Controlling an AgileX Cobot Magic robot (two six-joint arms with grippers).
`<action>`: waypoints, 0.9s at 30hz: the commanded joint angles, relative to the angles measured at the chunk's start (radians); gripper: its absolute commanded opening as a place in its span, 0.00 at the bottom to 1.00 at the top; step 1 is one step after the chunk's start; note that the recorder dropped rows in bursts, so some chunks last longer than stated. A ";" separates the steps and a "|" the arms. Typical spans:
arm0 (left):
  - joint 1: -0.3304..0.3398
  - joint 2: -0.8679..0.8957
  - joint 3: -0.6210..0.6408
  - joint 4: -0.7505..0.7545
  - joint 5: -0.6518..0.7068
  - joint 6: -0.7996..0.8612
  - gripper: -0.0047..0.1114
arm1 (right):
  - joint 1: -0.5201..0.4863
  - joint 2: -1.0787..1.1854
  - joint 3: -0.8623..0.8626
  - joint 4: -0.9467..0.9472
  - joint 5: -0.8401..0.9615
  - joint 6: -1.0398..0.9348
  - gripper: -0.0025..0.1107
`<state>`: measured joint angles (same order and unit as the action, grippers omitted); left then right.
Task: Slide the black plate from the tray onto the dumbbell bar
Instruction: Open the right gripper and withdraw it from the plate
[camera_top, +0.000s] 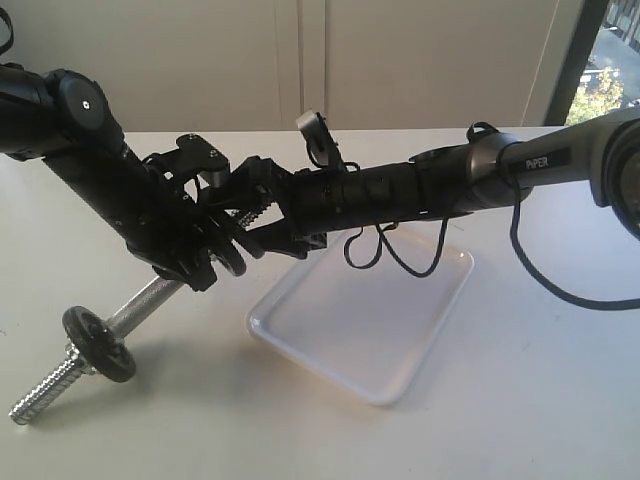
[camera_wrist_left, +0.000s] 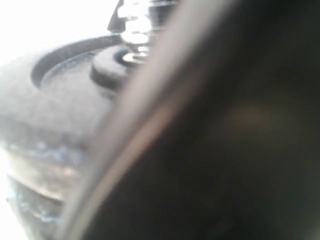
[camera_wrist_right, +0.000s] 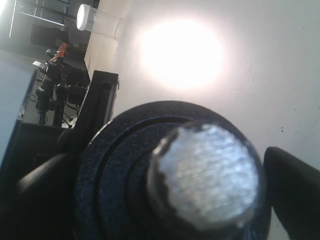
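Observation:
My left gripper is shut on the dumbbell bar and holds it tilted, low end towards the front left. The bar's upper threaded end points at my right gripper, which has reached across the middle. In the right wrist view the black plate sits between the two fingers of the right gripper, with the bar's knurled end face poking through its hole. The white tray lies empty under the right arm. The left wrist view is blurred and shows a black disc on threaded rod.
A thinner dark disc sits on the bar's low end, just above its threaded tip. That tip rests near the table's front left. A black cable loops from the right arm over the table.

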<state>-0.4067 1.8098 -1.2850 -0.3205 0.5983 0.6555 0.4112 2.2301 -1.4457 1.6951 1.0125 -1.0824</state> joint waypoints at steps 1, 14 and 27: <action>-0.003 -0.056 -0.031 -0.064 -0.022 -0.002 0.04 | -0.004 -0.022 -0.011 0.049 0.130 -0.004 0.85; -0.003 -0.056 -0.031 -0.064 -0.020 0.002 0.04 | -0.006 -0.025 -0.043 -0.034 0.109 0.035 0.92; -0.003 -0.052 -0.031 0.002 -0.030 -0.025 0.04 | -0.133 -0.025 -0.048 -0.157 0.053 0.089 0.92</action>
<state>-0.4074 1.8154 -1.2850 -0.2881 0.5971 0.6438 0.3029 2.2179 -1.4906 1.5660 1.0654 -1.0126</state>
